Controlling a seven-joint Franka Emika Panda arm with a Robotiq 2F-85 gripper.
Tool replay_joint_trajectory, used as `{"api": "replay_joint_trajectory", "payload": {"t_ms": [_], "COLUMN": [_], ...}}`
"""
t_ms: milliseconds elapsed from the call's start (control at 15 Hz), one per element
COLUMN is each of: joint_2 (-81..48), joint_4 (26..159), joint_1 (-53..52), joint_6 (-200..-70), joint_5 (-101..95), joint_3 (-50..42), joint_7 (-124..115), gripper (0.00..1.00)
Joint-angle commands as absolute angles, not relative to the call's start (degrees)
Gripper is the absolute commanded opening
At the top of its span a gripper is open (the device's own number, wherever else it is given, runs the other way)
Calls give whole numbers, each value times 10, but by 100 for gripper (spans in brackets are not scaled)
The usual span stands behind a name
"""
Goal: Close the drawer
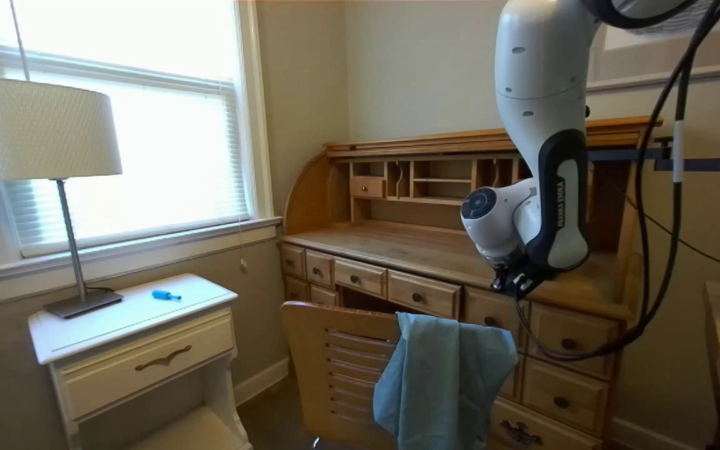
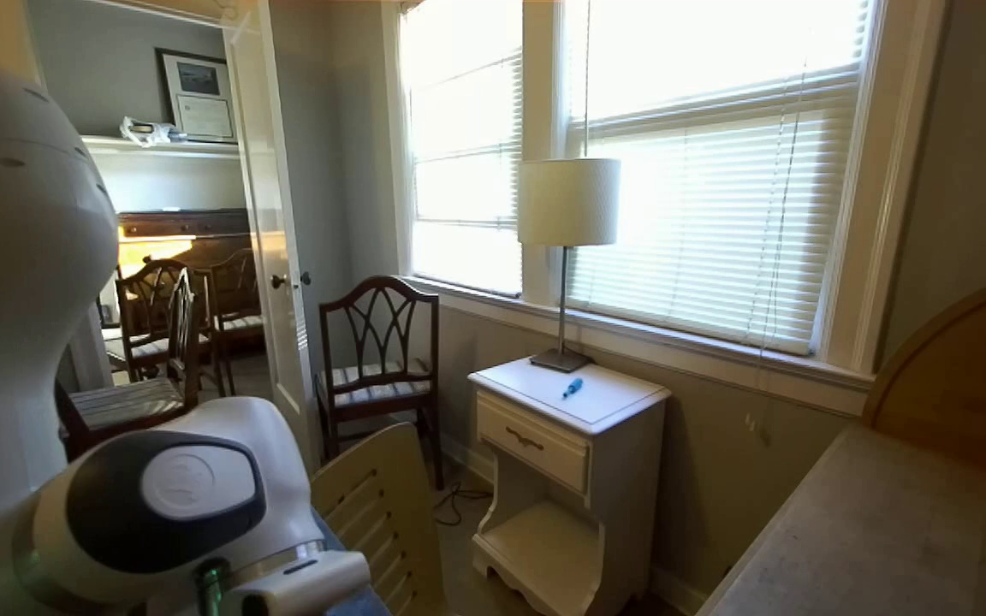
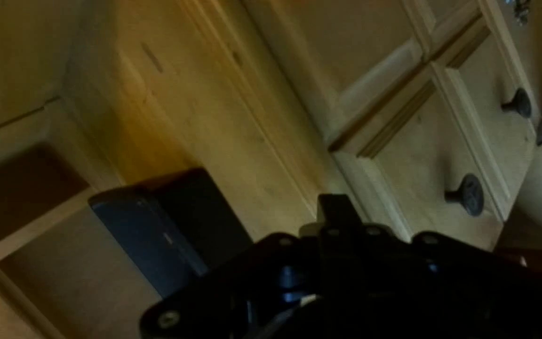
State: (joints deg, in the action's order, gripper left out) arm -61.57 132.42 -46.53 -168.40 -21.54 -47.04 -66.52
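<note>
In an exterior view, the oak roll-top desk (image 1: 391,232) spans the middle and right of the frame; the robot arm (image 1: 544,75) hangs before it, upper right. The white nightstand (image 1: 113,382) stands lower left. The slatted chair (image 1: 305,369), bottom center, has a blue-green cloth (image 1: 438,375) over its back. The shallow drawer (image 1: 432,290) sits right below center, under the desktop; I cannot tell how far out it is. In the wrist view the gripper (image 3: 340,210), lower right, has its jaws narrow, tips together. A small blue object (image 1: 165,295) lies on the nightstand.
</note>
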Motion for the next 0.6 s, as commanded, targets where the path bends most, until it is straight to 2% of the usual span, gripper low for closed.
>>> {"api": "replay_joint_trajectory", "payload": {"t_ms": [0, 267, 533], "joint_2": [-630, -656, -579], "joint_4": [1409, 1468, 1501], "joint_1": [-568, -620, -549], "joint_6": [-1808, -1970, -2126], "joint_5": [-196, -98, -20], "joint_3": [-555, -591, -535], "joint_7": [-597, -458, -292], "gripper": [0, 0, 0]}}
